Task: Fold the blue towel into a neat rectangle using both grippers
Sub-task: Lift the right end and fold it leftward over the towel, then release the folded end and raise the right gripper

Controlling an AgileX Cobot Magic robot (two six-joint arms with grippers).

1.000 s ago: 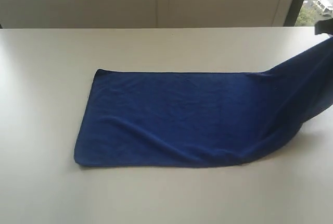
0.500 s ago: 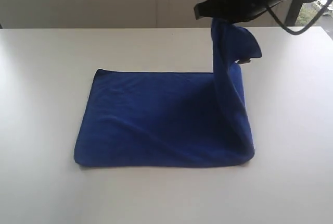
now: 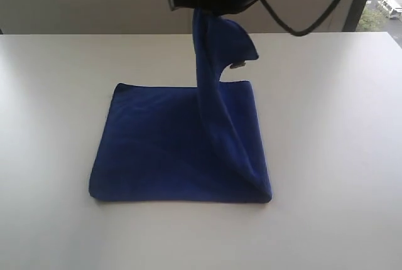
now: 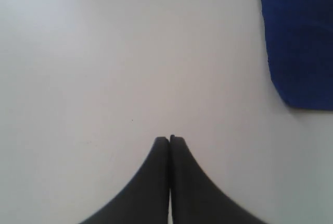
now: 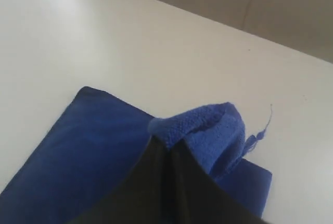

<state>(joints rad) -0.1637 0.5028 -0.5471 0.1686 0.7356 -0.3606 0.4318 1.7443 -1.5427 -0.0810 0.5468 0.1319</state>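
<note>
The blue towel (image 3: 169, 144) lies on the white table, its right end lifted into a tall peak (image 3: 217, 44). My right gripper (image 3: 201, 16) hangs above the towel's middle, shut on that raised corner; in the right wrist view the pinched fold (image 5: 197, 122) bulges over the black fingertips (image 5: 169, 148), a loose thread (image 5: 260, 133) dangling beside it. My left gripper (image 4: 169, 139) is shut with nothing in it, over bare table; a towel corner (image 4: 299, 41) shows off to one side. The left gripper does not show in the exterior view.
The white table (image 3: 63, 232) spreads wide around the towel. Black cables (image 3: 301, 25) loop from the right arm at the top. A wall and a window strip (image 3: 383, 0) stand behind the table's far edge.
My right gripper has carried the towel's right end up and leftward, from the table's right edge to above the towel's middle. The fold line on the table has shifted left.
</note>
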